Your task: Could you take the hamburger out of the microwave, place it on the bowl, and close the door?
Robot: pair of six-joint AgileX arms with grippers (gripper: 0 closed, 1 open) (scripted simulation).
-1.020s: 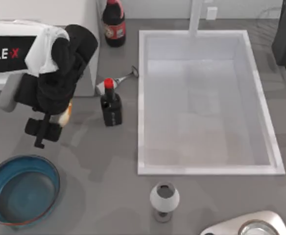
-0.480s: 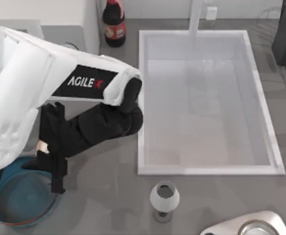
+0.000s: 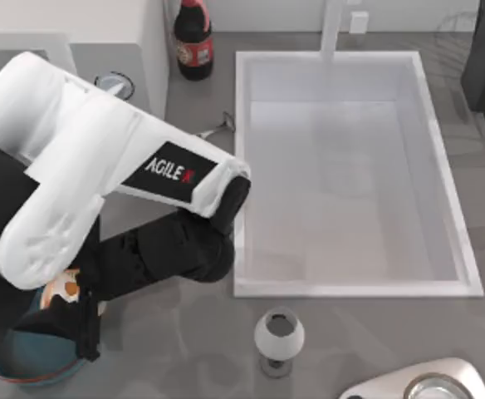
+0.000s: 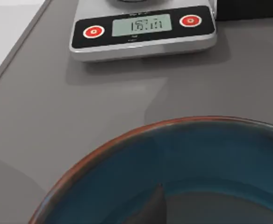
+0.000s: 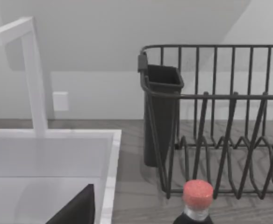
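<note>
Your left arm hides most of the bowl [image 3: 26, 370] at 8 o'clock; its end effector [image 3: 80, 320] holds the tan-and-orange hamburger [image 3: 62, 287].

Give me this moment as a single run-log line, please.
stage: placing | left gripper: over bowl, carrying hamburger | hamburger: not yet released | right arm: parked near dish rack

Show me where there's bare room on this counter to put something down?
Free: the counter strip between the bowl and the goblet, plus the stretch right of the goblet up to the scale. Crowded: the left side, where the left arm holds the hamburger over the bowl.
</note>
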